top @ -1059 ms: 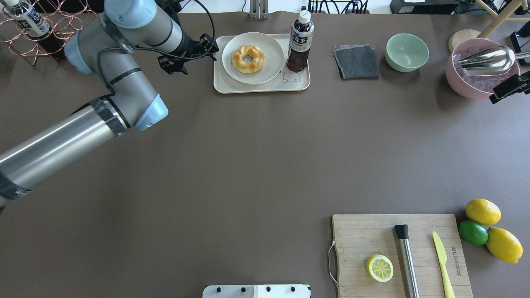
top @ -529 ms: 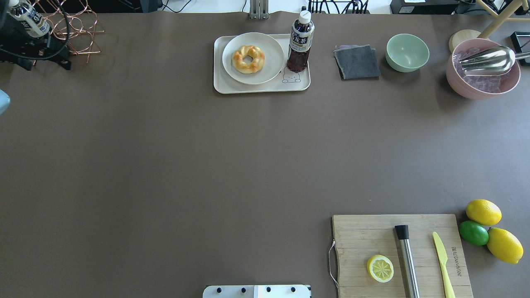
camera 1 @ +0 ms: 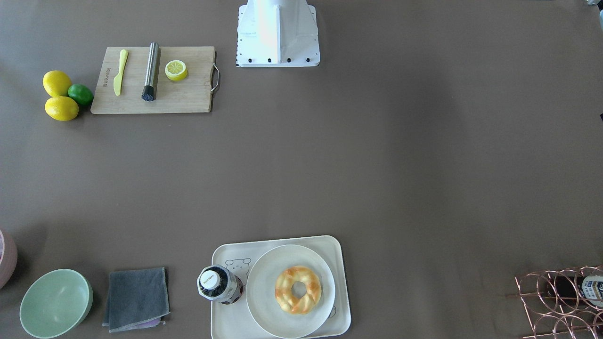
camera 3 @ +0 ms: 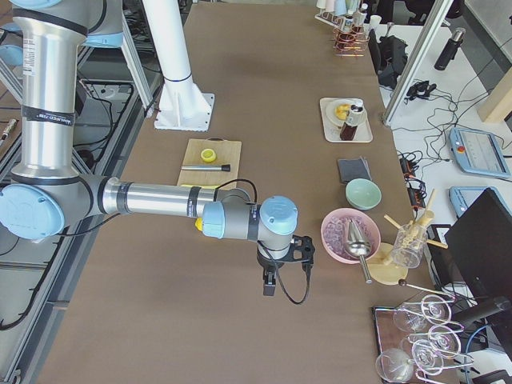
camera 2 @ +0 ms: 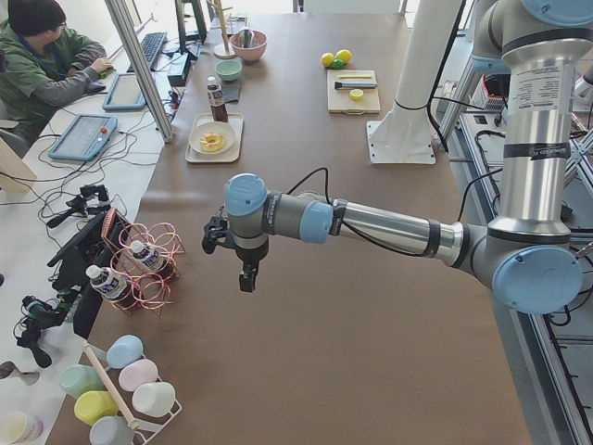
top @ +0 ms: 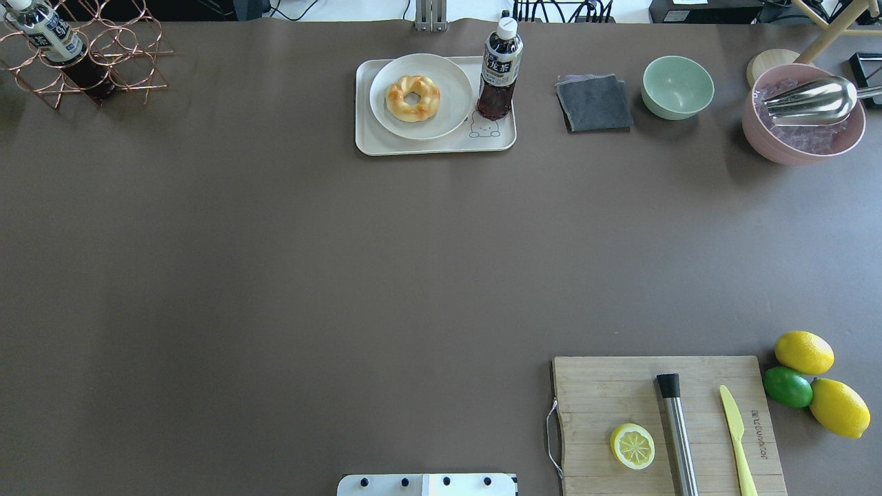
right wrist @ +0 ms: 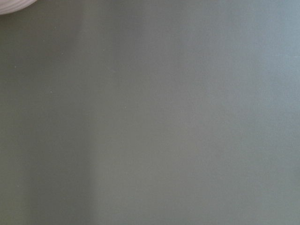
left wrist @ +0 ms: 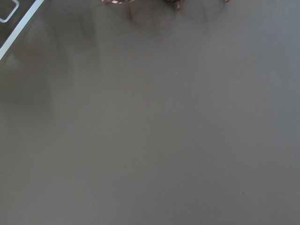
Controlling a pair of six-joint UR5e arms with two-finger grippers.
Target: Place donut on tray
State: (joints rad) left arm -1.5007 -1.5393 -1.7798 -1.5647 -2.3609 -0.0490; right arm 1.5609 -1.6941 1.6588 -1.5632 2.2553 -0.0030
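Observation:
The donut is a golden braided ring lying on a round white plate. The plate sits on the cream tray at the table's far middle. The donut and tray also show in the front-facing view. My left gripper shows only in the exterior left view, hanging over bare table beside the wire rack, far from the tray. My right gripper shows only in the exterior right view, near the pink bowl. I cannot tell whether either is open or shut.
A dark tea bottle stands on the tray's right end. A grey cloth, green bowl and pink bowl with a metal scoop lie to the right. A copper rack is far left. A cutting board, lemons and a lime are near right.
My left arm has pulled back from beside the tray and left the overhead view to the left. My right gripper has also left the right edge. The donut, plate and tray have not moved.

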